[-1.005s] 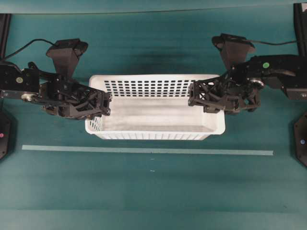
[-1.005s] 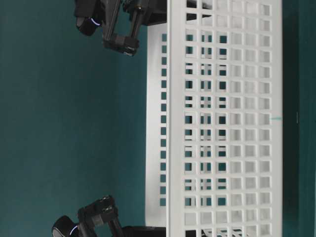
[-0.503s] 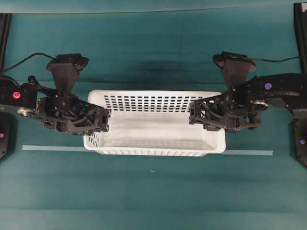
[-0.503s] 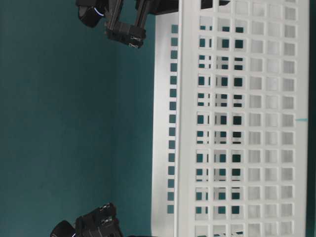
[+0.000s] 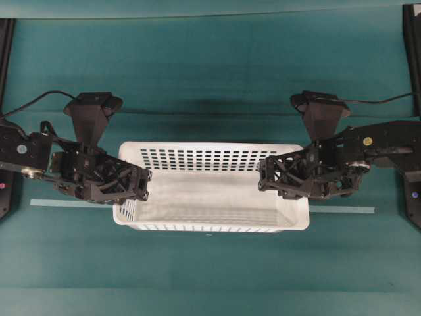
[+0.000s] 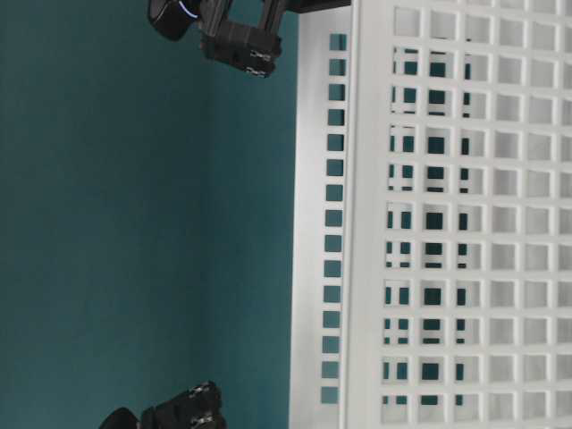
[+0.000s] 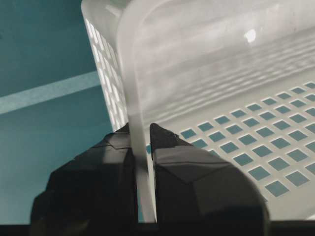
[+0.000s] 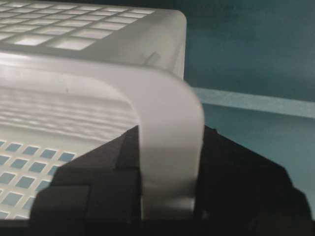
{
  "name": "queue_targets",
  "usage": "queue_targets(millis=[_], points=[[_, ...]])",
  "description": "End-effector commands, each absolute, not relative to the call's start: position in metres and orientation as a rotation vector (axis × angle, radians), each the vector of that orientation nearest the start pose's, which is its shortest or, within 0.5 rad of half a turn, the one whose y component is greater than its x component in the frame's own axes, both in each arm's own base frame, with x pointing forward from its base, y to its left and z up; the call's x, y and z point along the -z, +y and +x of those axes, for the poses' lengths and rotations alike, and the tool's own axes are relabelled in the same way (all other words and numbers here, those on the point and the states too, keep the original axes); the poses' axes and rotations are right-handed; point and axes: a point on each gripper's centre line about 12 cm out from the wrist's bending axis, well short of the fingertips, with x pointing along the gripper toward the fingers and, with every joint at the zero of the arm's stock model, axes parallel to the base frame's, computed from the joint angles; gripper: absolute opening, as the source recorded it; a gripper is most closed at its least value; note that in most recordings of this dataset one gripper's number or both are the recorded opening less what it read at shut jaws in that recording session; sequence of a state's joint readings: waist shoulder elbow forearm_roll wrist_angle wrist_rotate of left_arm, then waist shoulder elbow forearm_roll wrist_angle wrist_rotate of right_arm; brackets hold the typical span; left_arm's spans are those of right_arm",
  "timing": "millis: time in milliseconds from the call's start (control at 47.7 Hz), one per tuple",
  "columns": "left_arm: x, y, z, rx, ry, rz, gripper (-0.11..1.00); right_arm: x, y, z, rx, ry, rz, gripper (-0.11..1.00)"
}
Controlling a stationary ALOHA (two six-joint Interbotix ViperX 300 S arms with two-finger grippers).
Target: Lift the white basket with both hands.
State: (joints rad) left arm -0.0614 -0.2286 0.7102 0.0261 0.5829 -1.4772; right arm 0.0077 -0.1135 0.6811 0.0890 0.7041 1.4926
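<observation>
White basket point(image 5: 210, 187) sits mid-frame in the overhead view, long side running 9 to 3 o'clock, over the teal table point(image 5: 210, 85). Holes in its walls; floor looks solid and pale. A thin light tape line point(image 5: 342, 210) runs across the table at the basket's 6 o'clock side; basket covers its middle, ends stick out at 9 and 3 o'clock.

Left gripper point(image 5: 146, 184) is at the basket's 9 o'clock end, pinched narrow on the rim of that short wall. Left wrist cam confirms: rim strip point(image 7: 140, 162) goes straight down between the two black fingers point(image 7: 197, 187), one inside the basket, one outside, both touching it.

Right gripper point(image 5: 262, 176) is at the 3 o'clock end, also clamped on the rim of the short wall there. Right wrist cam: wide white rim band point(image 8: 170, 147) squeezed between dark fingers point(image 8: 93, 187), no gap visible either side.

Both arms reach in from the outer edges, wrist cam housings pointing toward 12 o'clock.

Table-level view is rotated sideways: basket wall point(image 6: 465, 214) w/ its grid of square holes fills the right half, teal elsewhere. Black arm parts poke in at 12 o'clock point(image 6: 237, 40) and 7 o'clock point(image 6: 183, 413). Can't tell from this view whether the basket is off the table.
</observation>
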Motion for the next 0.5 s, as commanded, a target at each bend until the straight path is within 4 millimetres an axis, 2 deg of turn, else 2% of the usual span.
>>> queue_targets(millis=[0, 482], points=[[-0.1968, -0.0211, 0.3159, -0.698, 0.876, -1.255, 0.0, -0.1554, 0.0159, 0.3125, 0.921, 1.056, 1.322, 0.16], [-0.1914, -0.0276, 0.3184, -0.696, 0.899, -1.24, 0.0, -0.1505, 0.0201, 0.3152, 0.916, 1.064, 1.312, 0.16]])
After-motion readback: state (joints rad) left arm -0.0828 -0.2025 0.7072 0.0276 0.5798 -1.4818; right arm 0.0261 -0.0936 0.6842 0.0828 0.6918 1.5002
